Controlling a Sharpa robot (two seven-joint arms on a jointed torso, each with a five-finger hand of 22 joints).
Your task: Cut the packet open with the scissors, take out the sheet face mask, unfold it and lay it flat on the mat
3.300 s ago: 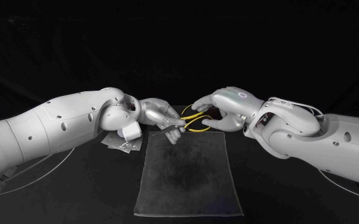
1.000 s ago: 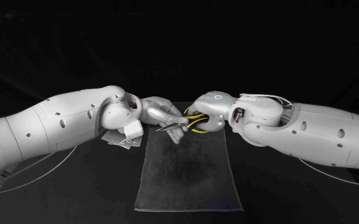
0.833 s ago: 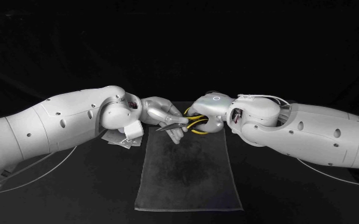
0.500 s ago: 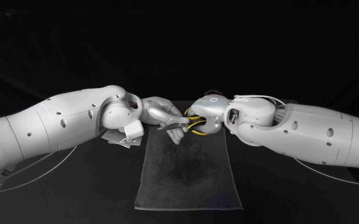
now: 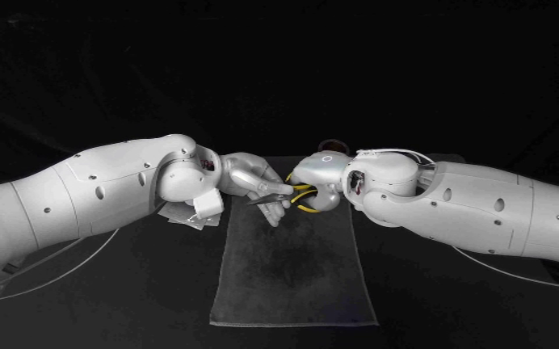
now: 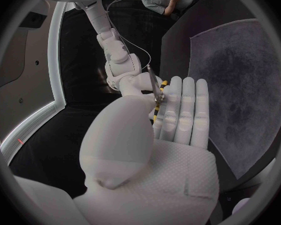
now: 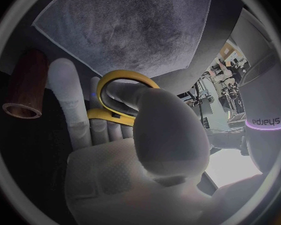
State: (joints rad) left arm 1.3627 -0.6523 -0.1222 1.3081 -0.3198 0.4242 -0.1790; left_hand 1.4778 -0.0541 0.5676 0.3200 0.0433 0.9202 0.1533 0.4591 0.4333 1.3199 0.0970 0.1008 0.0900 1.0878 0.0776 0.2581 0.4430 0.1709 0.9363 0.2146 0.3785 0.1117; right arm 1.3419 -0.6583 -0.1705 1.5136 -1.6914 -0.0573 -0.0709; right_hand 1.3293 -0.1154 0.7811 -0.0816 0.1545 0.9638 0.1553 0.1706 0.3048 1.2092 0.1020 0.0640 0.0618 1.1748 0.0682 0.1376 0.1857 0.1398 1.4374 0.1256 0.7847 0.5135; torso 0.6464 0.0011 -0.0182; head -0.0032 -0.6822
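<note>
1. My right hand, at the centre of the head view, is closed on the scissors. My fingers pass through the yellow loops, so I can work the blades.
2. The blades point toward the left of the frame, at the fingertips of my left hand. I judge the cut not to be in progress yet.
3. My left hand's fingers lie straight and close together beside the blades. I cannot tell whether anything is pinched between them.
4. A pale crumpled piece, which I take for the packet, shows under my left wrist just left of the mat. I cannot tell whether it is held or resting on the desk.
5. The mat lies flat from the centre to the bottom of the frame. Both hands work over its far end, so the mask would come out directly above it.
6. A brown cylinder stands just beyond the mat's far edge.
</note>
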